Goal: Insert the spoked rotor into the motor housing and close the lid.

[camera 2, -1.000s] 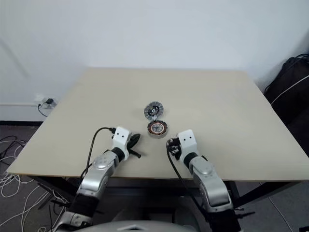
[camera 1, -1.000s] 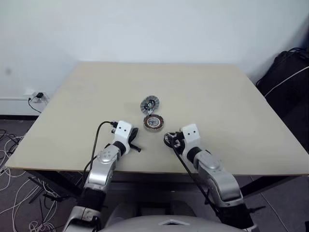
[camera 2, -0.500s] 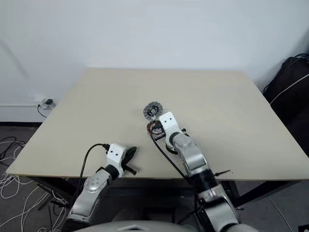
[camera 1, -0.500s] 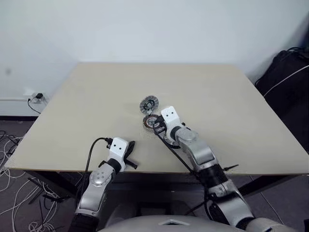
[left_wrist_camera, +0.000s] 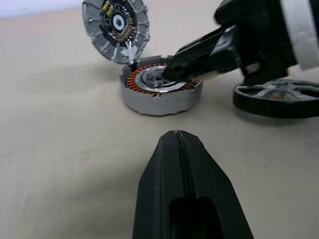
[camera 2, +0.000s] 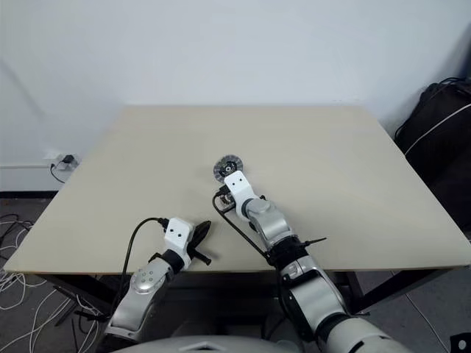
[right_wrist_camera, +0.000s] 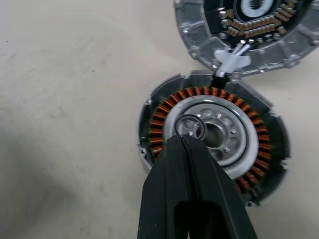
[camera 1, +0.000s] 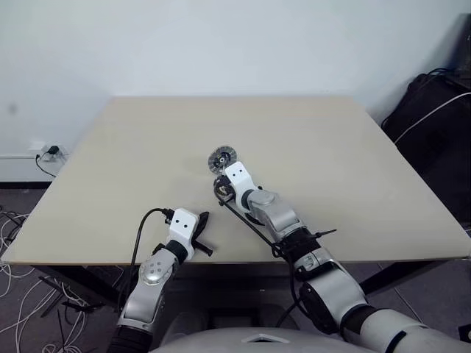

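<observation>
The motor housing [right_wrist_camera: 249, 164] lies in the middle of the table, its copper windings around a pale centre. Its lid [right_wrist_camera: 199, 35] stands swung open at a hinge on the housing's far side, also seen as a small disc [camera 1: 220, 158]. My right gripper [right_wrist_camera: 182, 139] is shut and holds nothing; its tips rest on the housing's centre ring. The spoked rotor [left_wrist_camera: 276, 97] lies flat on the table right beside the housing, under my right arm. My left gripper [left_wrist_camera: 177, 135] is shut and empty, well short of the housing, near the table's front edge [camera 1: 202, 220].
The beige table [camera 1: 331, 162] has wide bare room on all sides of the parts. A black cable [camera 1: 143, 228] loops from my left wrist over the front edge. A black bag [camera 1: 434, 110] stands off the table's right side.
My right arm swung forward and left, from beside the rotor to over the housing, and its fingers closed. My left arm drew back toward the front edge. The rotor stayed on the table.
</observation>
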Controlling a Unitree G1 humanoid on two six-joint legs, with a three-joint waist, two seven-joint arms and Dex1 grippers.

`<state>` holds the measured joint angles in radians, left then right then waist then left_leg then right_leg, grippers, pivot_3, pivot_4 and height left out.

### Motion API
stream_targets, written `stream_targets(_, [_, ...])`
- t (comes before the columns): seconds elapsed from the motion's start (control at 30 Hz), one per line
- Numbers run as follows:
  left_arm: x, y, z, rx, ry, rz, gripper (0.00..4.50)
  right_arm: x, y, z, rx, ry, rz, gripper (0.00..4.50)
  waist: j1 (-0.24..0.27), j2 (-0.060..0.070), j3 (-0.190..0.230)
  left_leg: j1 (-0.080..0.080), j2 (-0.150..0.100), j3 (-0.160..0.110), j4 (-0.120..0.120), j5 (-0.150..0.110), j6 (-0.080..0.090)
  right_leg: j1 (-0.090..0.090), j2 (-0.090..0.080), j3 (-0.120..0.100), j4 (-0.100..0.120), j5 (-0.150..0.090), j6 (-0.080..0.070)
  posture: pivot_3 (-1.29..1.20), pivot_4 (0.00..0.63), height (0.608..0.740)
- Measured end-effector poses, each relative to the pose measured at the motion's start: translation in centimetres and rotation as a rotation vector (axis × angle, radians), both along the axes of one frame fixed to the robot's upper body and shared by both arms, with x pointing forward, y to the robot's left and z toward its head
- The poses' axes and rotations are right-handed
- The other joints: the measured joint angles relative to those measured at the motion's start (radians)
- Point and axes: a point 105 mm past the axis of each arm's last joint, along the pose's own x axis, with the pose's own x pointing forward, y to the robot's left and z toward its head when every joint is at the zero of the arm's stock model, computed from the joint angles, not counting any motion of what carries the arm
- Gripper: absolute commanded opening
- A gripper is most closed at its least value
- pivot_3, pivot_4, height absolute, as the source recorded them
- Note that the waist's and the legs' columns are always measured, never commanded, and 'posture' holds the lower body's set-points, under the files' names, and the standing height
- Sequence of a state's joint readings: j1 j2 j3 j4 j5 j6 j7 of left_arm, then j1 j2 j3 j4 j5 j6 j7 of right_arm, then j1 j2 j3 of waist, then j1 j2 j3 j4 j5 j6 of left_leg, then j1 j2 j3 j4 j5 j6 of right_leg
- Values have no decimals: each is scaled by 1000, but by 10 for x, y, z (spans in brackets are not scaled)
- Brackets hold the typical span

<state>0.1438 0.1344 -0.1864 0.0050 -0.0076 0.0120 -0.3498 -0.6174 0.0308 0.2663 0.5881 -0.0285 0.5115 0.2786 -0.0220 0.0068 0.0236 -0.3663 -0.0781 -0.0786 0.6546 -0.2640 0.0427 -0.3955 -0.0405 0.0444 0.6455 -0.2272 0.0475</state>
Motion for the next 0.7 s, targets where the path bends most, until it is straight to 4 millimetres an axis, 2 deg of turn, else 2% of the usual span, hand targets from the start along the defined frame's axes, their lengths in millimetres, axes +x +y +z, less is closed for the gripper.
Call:
stream_targets(0.47, [0, -3, 1, -13, 0, 1, 0, 8, 16, 2, 31, -4, 21, 31, -7, 2, 0, 1, 0, 0, -1, 0, 0, 0, 0, 0, 0, 0, 0, 0, 0, 740])
stream_targets(0.7, [0, -3, 0, -12, 0, 8, 0, 13, 10, -4, 13, 13, -15, 31, -7, 3, 0, 1, 0, 0, -2, 0, -1, 0, 1, 0, 0, 0, 0, 0, 0, 740])
